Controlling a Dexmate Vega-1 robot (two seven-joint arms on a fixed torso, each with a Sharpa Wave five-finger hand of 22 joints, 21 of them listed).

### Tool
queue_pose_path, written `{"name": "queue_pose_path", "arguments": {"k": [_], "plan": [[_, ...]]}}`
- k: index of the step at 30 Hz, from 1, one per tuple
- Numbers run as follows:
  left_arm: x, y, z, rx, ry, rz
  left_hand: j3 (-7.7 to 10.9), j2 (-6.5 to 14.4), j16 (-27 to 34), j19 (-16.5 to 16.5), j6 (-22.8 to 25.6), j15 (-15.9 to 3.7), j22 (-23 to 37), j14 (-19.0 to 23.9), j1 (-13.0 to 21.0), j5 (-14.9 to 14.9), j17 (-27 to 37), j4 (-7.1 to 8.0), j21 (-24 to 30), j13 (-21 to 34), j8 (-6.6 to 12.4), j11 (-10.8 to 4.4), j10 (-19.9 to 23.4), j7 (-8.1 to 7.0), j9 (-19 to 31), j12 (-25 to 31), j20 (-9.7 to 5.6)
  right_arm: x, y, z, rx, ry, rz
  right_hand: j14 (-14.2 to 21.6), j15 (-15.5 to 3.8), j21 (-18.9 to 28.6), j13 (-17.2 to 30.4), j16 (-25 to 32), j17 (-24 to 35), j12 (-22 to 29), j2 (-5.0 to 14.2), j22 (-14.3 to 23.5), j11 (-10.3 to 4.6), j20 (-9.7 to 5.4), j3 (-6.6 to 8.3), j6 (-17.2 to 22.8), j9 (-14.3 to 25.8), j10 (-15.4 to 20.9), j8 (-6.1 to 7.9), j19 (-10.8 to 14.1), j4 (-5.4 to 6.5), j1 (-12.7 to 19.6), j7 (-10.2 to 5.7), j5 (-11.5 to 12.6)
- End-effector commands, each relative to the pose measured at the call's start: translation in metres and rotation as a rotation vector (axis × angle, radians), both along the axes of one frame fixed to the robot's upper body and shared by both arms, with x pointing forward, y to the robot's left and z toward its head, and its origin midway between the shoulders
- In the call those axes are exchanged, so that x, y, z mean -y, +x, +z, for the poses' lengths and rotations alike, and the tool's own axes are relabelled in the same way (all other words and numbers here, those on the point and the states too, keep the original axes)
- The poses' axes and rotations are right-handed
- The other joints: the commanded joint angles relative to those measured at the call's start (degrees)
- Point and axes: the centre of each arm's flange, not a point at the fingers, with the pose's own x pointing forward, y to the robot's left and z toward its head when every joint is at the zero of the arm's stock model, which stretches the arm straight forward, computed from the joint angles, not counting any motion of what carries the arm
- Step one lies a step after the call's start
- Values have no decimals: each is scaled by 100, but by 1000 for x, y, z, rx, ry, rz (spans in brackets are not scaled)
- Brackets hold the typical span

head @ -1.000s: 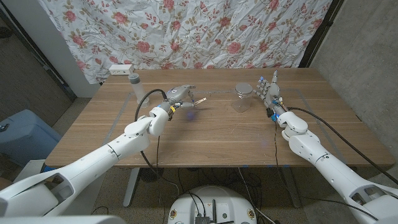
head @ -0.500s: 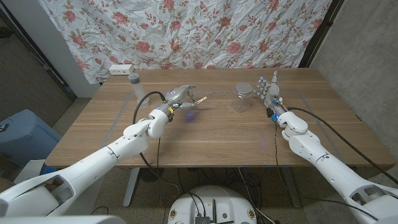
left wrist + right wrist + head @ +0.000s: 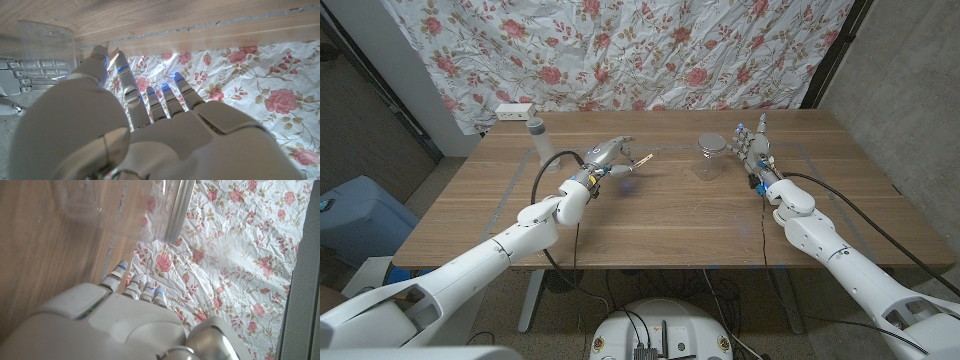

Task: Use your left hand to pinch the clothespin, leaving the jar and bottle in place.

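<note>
Worktop (image 3: 660, 215) edge nearest you first, bare wood between both arms reaching in from the bottom corners; your left hand (image 3: 605, 158) is up over the middle-left of the wood, fingers drawn together at the front and pinching the clothespin (image 3: 640, 160), which sticks out from the fingertips toward the jar's side; the pin looks lifted well clear of the wood, a small shadow sitting under it; from the left wrist view you get the back of that hand (image 3: 135, 135) with its fingers (image 3: 127, 82) reaching out, and the pin itself is hard to make out there, hidden behind the fingertips.

Over on your right, the right hand (image 3: 754, 148) stands on its edge with the fingers pointing up and slightly apart, holding nothing; it sits just beside the jar (image 3: 709, 157), on the jar's right, close but I can't tell you whether it touches; the jar is clear glass, upright, with a silver lid on; in the right wrist view the jar (image 3: 125, 205) looms big and blurred past your fingers (image 3: 145, 290).

Further back on the left, the bottle (image 3: 537, 140) stands upright with a pale cap, well apart from your left hand; behind it at the far edge sits a white power strip (image 3: 516, 111); beyond the worktop hangs the rose-print cloth (image 3: 640, 50); a blue bin (image 3: 360, 215) is down on the floor at the left.
</note>
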Motion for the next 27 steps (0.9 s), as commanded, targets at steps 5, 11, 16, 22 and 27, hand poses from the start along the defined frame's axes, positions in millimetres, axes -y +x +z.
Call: {"name": "queue_pose_path", "arguments": {"k": [5, 11, 16, 22, 27], "plan": [[-4, 4, -9, -5, -55, -47, -44, 53, -8, -21, 20, -26, 28, 43, 6, 16, 16, 12, -13, -3, 2, 0, 58, -67, 12, -22, 31, 0, 0, 0, 1, 1, -2, -47, -193, 26, 12, 38, 19, 41, 412, 28, -42, -12, -29, -9, 13, 5, 34, 39, -2, 0, -42, 32], [-5, 4, -11, -6, -60, -55, -54, 59, -8, -28, 60, -33, 27, 46, 11, 17, 16, 9, -15, -3, 10, -20, 80, -77, 12, -18, 29, 0, 0, 0, 0, -1, 1, -51, -198, 27, 12, 36, 19, 42, 411, 28, -44, -12, -29, -8, 13, 10, 34, 42, -2, 0, -47, 32], [-3, 4, -12, -1, -64, -62, -62, 71, -3, -30, 84, -37, 27, 64, 22, 19, 16, 6, -15, -3, 10, -33, 100, -71, 12, -16, 32, 0, 0, 0, 0, -1, 1, -53, -200, 26, 12, 35, 19, 41, 411, 28, -40, -16, -29, -9, 13, 6, 34, 41, -2, 0, -44, 32], [-4, 2, -13, 5, -68, -63, -67, 101, 8, -21, 124, -55, 27, 108, 52, 25, 15, -1, -9, -4, 11, -37, 216, -68, 12, 16, 37, 0, 0, 0, 1, 1, -1, -53, -205, 26, 12, 35, 19, 42, 411, 28, -42, -12, -29, -7, 13, 10, 35, 40, -2, 0, -43, 32], [-4, 2, -14, 2, -62, -70, -72, 124, 14, -20, 177, -54, 27, 143, 75, 28, 14, -5, -9, -4, 20, 5, 257, -41, 13, 19, 40, 0, 0, 0, 0, -1, 1, -52, -203, 25, 12, 36, 19, 41, 412, 28, -45, -13, -29, -8, 13, 7, 34, 38, -2, 0, -47, 32]]}}
